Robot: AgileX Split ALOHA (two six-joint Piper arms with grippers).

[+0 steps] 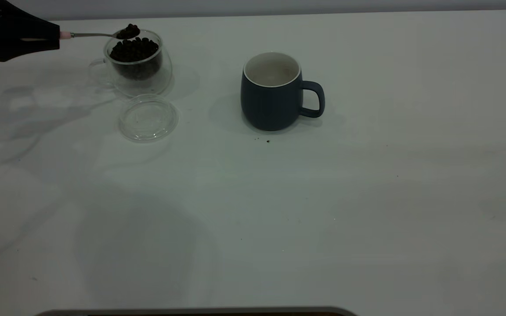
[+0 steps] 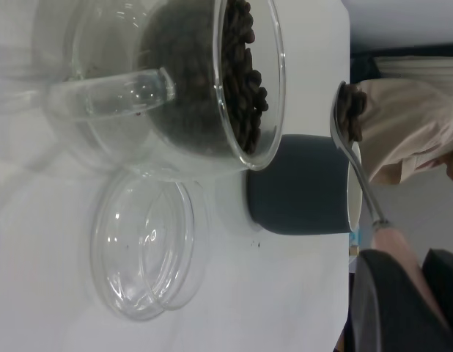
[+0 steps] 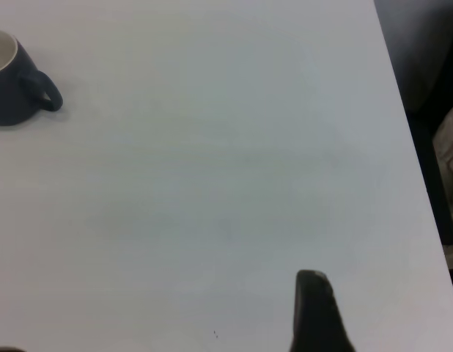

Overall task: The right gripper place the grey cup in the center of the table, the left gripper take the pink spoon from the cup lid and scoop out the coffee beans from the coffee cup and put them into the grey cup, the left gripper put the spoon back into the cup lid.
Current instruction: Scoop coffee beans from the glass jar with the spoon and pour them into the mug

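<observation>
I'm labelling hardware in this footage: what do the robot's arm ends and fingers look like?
The left gripper is matte black, a blocky body tapering to a wedge-shaped point. Of the right gripper, only one dark, rounded-tip finger shows. No cables or markings are visible on either.

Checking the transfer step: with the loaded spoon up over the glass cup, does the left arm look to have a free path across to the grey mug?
Probably yes. The left gripper holds the pink spoon above the coffee cup; only bare table lies between it and the open-topped grey cup. The cup lid sits nearer the camera.

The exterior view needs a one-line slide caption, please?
Left claw lifts the pink spoon, heaped with coffee beans, above the coffee cup.
</observation>
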